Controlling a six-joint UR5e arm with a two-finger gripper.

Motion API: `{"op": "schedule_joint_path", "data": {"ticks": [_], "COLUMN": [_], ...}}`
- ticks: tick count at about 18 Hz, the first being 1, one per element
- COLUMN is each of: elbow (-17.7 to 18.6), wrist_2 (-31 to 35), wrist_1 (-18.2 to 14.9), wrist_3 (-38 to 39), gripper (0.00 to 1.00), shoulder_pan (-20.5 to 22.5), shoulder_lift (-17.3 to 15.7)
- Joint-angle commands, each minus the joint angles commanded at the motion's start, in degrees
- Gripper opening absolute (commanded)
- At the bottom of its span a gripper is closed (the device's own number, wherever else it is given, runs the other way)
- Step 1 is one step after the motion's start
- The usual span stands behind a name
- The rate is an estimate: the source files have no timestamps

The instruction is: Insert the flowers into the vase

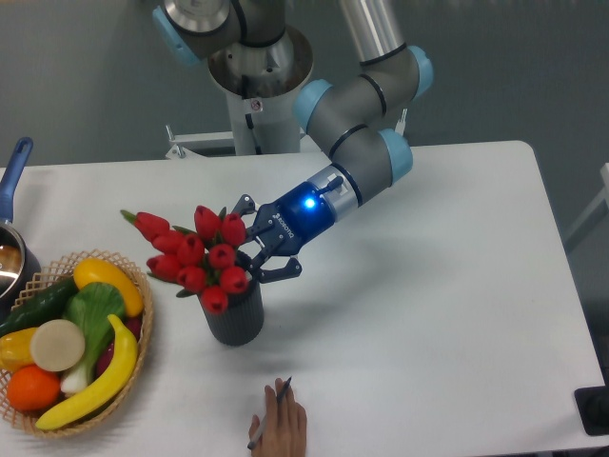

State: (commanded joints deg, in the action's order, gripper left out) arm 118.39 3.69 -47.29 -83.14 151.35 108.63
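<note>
Nearest to you, a hand [279,426] with a pen rests at the bench [428,314] edge. Behind it the vase [236,314] stands upright, and the flowers [197,255] already sit in its mouth, leaning left toward the basket [133,367]. The gripper [262,253] is just beside the buds, its jaws closed on the stems, still holding them. I judge the insertion done; you only need to open the jaws and draw the arm away.

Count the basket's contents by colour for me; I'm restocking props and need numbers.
In the wicker basket, as far as visible:
Yellow: 3, a banana, a bell pepper and a piece at the left edge
Green: 2, cucumber, leafy vegetable
Orange: 1
Cream: 1, round disc
Dark red-purple: 1, by the banana
Total: 8; others may be hidden.
</note>
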Motion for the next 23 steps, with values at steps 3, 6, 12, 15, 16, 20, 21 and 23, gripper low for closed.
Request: {"op": "schedule_joint_path", "data": {"ticks": [3, 6, 12, 15, 16, 20, 21, 23], "elbow": [0.09, 0.09, -0.09, 0.09, 0.09, 0.44, 0.53, 0.96], "wrist_2": [1.32, 3.78, 5.62, 8.78, 10.45, 15.91, 15.91, 15.91], "wrist_1": [0.00, 0.00, -0.09, -0.17, -0.18, -0.26, -0.35, -0.35], "wrist_3": [-0.88, -0.88, -0.97, -0.97, -0.97, -0.71, -0.71, -0.53], "gripper": [0.88, 0.95, 1.00, 1.00, 1.00, 1.00, 1.00, 1.00], "shoulder_pan": [0.18, 0.35, 0.26, 0.44, 0.35, 0.61, 0.88, 1.23], "shoulder_lift": [-0.44, -0.61, -0.88, -2.01, -2.72, -5.01, -5.44, -6.50]}}
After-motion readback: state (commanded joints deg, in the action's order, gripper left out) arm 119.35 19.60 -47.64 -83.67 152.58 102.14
